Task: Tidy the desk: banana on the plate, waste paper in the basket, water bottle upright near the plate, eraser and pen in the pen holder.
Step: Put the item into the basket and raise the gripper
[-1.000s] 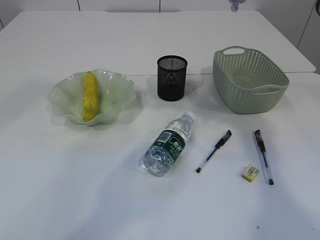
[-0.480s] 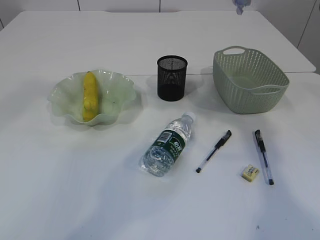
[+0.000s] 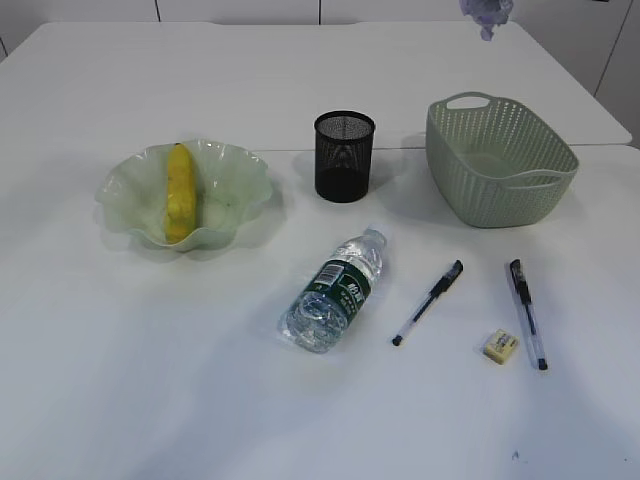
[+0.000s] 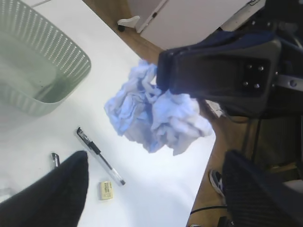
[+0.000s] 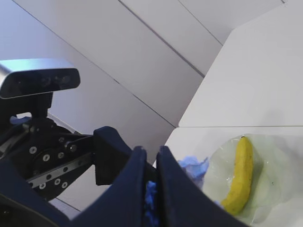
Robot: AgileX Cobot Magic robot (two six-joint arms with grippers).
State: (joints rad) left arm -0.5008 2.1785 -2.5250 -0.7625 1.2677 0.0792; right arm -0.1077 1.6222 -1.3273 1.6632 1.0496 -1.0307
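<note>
The crumpled waste paper (image 3: 487, 12) hangs at the top edge of the exterior view, above and behind the green basket (image 3: 500, 160). My right gripper (image 5: 152, 179) is shut on the paper (image 4: 151, 113). My left gripper (image 4: 154, 189) is open and empty, its fingers (image 4: 47, 194) wide apart just below the paper. The banana (image 3: 180, 190) lies on the green plate (image 3: 130, 185). The water bottle (image 3: 335, 292) lies on its side. Two pens (image 3: 428, 300) (image 3: 527, 312) and the eraser (image 3: 500, 346) lie on the table. The black mesh pen holder (image 3: 344, 155) stands upright.
The basket (image 4: 28, 71) looks empty. The table's right edge and the floor beyond it show in the left wrist view (image 4: 227, 156). A seam between two tables runs behind the pen holder. Neither arm shows in the exterior view.
The waste paper has come further down into the top of the exterior view and shifted slightly right. Nothing on the table has moved.
</note>
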